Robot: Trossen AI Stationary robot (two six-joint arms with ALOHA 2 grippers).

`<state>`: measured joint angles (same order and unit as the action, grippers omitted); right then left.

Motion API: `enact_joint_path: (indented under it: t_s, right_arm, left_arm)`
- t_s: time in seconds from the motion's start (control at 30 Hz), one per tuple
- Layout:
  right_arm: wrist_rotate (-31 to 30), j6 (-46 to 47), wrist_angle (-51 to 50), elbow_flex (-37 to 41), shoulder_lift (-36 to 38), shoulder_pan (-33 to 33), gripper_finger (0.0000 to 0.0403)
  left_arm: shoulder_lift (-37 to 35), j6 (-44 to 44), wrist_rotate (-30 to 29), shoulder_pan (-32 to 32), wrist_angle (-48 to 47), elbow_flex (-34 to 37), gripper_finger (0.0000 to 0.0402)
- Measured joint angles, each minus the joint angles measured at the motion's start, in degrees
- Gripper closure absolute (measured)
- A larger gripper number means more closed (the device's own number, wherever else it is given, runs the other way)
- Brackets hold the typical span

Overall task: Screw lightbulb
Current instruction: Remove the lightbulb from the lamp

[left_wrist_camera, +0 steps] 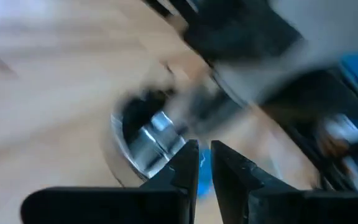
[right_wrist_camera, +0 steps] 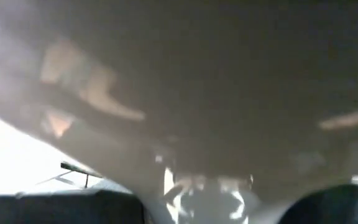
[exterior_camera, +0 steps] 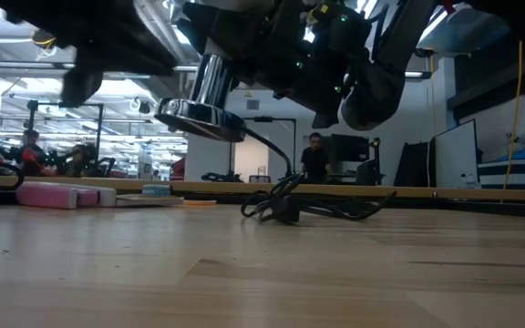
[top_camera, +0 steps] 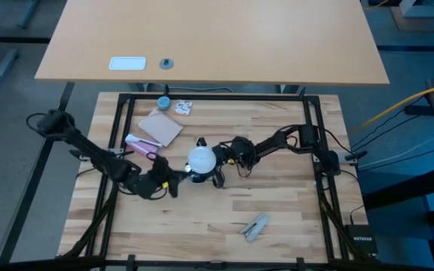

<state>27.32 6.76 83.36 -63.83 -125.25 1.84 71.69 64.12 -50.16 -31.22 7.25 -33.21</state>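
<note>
The frosted white lightbulb [top_camera: 200, 159] is lifted above the table's middle, and my right gripper [top_camera: 211, 159] holds it from the right. It fills the right wrist view as the pale lightbulb [right_wrist_camera: 197, 93]. A chrome lamp socket with a shiny round disc [exterior_camera: 203, 117] hangs under it, clear of the wood. Its black cord [exterior_camera: 290, 205] trails down onto the table. My left gripper [top_camera: 176, 184] is just left of the socket. Its fingers are shut to a narrow slit [left_wrist_camera: 204, 168] close beside the disc [left_wrist_camera: 146, 144]. My right gripper pinches the chrome socket below the bulb's globe [right_wrist_camera: 185, 143] between its two fingers, which come in about level from the table's right side. The bulb is lifted clear with its globe up, and the socket and disc hang below it. My left gripper's fingertips are close to the chrome disc; whether they touch it I cannot tell.
A pink item [top_camera: 140, 144], a brown sheet [top_camera: 161, 128], a small blue cap [top_camera: 163, 102] and a patterned packet [top_camera: 184, 108] lie at the far left of the table. A grey object [top_camera: 255, 226] lies near the front edge. A second table [top_camera: 277, 45] stands beyond.
</note>
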Motion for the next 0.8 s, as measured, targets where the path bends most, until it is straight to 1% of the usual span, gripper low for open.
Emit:
enact_joint_path:
  t_s: [0.1,0.2,0.3,0.37,0.5,0.57,0.67,0.73,0.8]
  right_arm:
    - [0.2,0.0,0.0,0.0,0.0,0.0,0.0237]
    - [0.2,0.0,0.0,0.0,0.0,0.1,0.0237]
    - [0.2,0.0,0.1,0.0,0.0,0.1,0.0237]
    - [0.2,0.0,0.1,0.0,0.0,0.1,0.0237]
    - [0.2,-0.1,0.1,0.0,0.0,0.1,0.0237]
    - [0.1,-0.1,0.1,0.0,0.0,0.1,0.0237]
    - [-0.2,-0.2,0.1,0.0,0.0,0.1,0.0237]
    - [-0.5,-0.8,0.1,0.0,0.0,0.1,0.0237]
    - [-0.8,-1.1,0.1,0.0,0.0,0.1,0.0237]
  left_arm:
    - [-0.5,0.0,7.9,-1.7,-0.2,0.0,0.0367]
    - [-0.3,0.4,14.3,-3.0,-0.7,0.0,0.0363]
    - [0.2,0.5,17.4,-4.3,-1.0,0.0,0.0346]
    - [0.7,0.6,18.0,-4.9,-0.7,0.0,0.0325]
    - [2.4,2.8,18.1,-5.2,-0.9,0.0,0.0269]
    - [3.4,5.1,17.7,-4.9,-0.8,0.0,0.0244]
    - [4.9,12.5,15.5,-3.9,-0.6,0.0,0.0219]
    - [6.1,18.5,13.0,-3.4,-0.6,0.0,0.0211]
    - [7.6,22.4,11.2,-2.9,-0.4,0.0,0.0207]
